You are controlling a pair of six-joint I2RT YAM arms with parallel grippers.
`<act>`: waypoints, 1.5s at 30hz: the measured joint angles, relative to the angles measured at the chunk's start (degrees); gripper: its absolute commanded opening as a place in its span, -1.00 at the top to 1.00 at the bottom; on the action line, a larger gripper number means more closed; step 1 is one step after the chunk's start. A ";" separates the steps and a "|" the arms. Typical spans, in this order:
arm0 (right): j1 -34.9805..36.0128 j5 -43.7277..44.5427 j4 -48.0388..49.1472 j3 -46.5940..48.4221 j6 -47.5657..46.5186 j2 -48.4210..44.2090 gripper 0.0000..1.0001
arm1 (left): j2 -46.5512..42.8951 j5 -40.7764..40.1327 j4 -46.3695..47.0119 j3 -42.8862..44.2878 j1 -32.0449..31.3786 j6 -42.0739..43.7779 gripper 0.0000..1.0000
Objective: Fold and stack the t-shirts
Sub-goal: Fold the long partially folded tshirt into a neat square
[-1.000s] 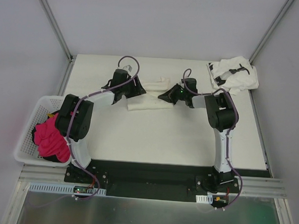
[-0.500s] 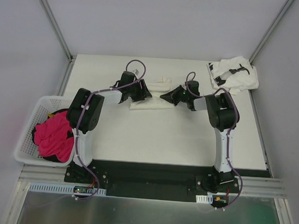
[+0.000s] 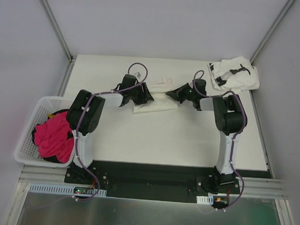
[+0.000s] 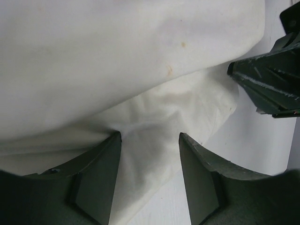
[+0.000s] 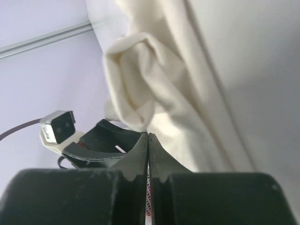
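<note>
Cream t-shirt [image 3: 153, 103] mid-table, toward back, folded into a small, broad rectangle. Long axis runs left-right, right end angled slightly toward the back. It's strung between both grippers.

Left gripper [image 4: 149, 136] at the shirt's left end, fingers apart, cloth showing in the gap; real pinch or not, cannot tell.

Right gripper [image 5: 148, 136] shut at a fold inward of the right end, cloth gathering to a knot at its fingertips.

Printed t-shirt [image 3: 235, 74] crumpled in back-right corner, well apart.

Basket [image 3: 27, 132] off table's left edge, pink cloth [image 3: 52, 138] heaped inside.
</note>
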 measured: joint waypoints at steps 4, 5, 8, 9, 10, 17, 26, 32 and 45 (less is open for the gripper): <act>0.85 0.00 0.00 0.00 0.00 -2.08 0.94 | -2.40 -0.04 0.24 -3.39 -1.49 0.00 -0.03; 1.36 0.02 0.07 0.00 0.00 -2.51 0.94 | -3.21 -0.07 0.22 -4.44 -1.95 0.00 -0.02; 3.37 0.00 0.07 0.09 0.13 -2.89 0.94 | -4.83 -0.07 0.20 -6.62 -3.02 0.02 -0.01; 4.17 -0.02 0.02 0.09 0.22 -2.89 0.94 | -5.07 -0.07 0.17 -6.93 -3.28 0.02 -0.01; 5.03 -0.04 0.00 0.09 0.39 -2.89 0.95 | -5.20 -0.07 0.20 -7.06 -3.30 0.02 -0.01; 9.25 -0.44 0.00 0.09 0.90 -2.86 0.94 | -6.27 -0.20 -0.04 -8.02 -3.30 0.15 -0.01; 9.42 -0.24 -0.07 1.22 1.03 -0.07 0.94 | -6.45 -0.22 -0.28 -8.20 -3.30 0.26 0.00; 9.42 -0.20 -1.01 4.31 1.49 4.68 0.93 | -6.56 -0.26 -0.42 -8.20 -3.30 0.48 0.00; 8.68 -0.66 -9.73 29.64 0.50 16.17 0.83 | -8.13 -2.86 -1.81 -9.20 -3.23 1.68 0.03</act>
